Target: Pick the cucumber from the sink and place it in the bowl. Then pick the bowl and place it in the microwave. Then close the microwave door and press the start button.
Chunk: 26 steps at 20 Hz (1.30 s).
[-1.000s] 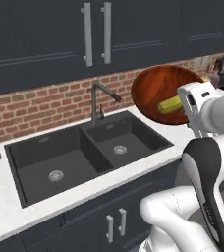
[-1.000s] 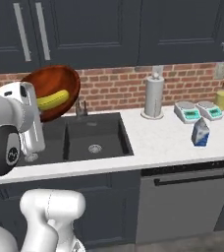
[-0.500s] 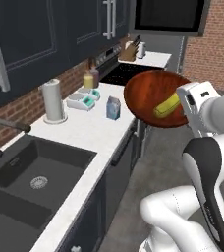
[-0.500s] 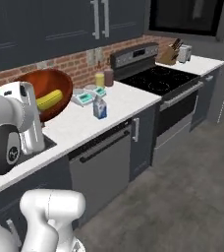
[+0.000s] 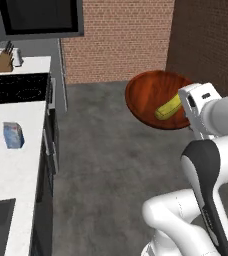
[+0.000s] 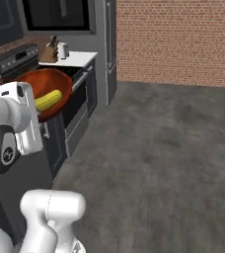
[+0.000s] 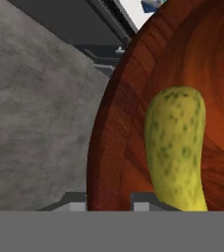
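Glossy white arm [image 5: 221,115], dark joints [image 5: 206,165]

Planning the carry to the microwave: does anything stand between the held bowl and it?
Nothing visible does. The gripper holds the glossy reddish-brown round bowl, with the yellow-green cucumber in it, over bare grey floor; the microwave itself can't be made out.

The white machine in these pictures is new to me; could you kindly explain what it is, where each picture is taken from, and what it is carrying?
It is a white robot arm on a driving base in a simulated kitchen. Two pictures come from cameras on the base, behind the arm to its left and right; the third looks along the hand itself. The arm holds a reddish-brown bowl by its rim, the jaws closed on the bowl's edge, as the hand view shows. A yellow-green cucumber lies inside the bowl. On the white counter stand a small blue carton and, farther back, a knife block beside the black stovetop.
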### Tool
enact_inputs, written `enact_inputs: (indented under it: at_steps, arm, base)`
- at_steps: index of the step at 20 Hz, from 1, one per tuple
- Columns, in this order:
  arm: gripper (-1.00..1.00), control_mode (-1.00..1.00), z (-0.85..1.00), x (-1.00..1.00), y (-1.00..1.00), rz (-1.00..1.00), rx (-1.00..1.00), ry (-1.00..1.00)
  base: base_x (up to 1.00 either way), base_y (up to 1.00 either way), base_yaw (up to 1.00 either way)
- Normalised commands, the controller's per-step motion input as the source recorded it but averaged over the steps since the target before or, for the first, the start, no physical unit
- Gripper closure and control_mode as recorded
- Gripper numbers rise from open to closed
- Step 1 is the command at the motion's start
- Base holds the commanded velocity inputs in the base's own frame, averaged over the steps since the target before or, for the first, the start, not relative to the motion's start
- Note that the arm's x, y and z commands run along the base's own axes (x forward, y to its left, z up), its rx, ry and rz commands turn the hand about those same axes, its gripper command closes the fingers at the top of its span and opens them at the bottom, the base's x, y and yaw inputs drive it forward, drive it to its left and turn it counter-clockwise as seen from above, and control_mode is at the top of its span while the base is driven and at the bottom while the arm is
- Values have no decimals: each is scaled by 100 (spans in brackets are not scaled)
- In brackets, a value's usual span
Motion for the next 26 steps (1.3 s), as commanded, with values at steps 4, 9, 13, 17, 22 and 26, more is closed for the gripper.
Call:
enact_inputs:
  at_steps: [4, 9, 13, 17, 22, 26]
  arm:
    - [100, 100, 0, 0, 0, 0, 0, 0]
    - [100, 100, 0, 0, 0, 0, 0, 0]
    - [100, 100, 0, 0, 0, 0, 0, 0]
    - [100, 100, 0, 0, 0, 0, 0, 0]
    - [100, 100, 0, 0, 0, 0, 0, 0]
    - [100, 100, 0, 0, 0, 0, 0, 0]
  base:
    - [91, -100, -35]
    - [100, -92, -5]
    - [100, -90, 15]
    - [100, -91, 29]
    - [100, -92, 36]
    - [100, -84, 50]
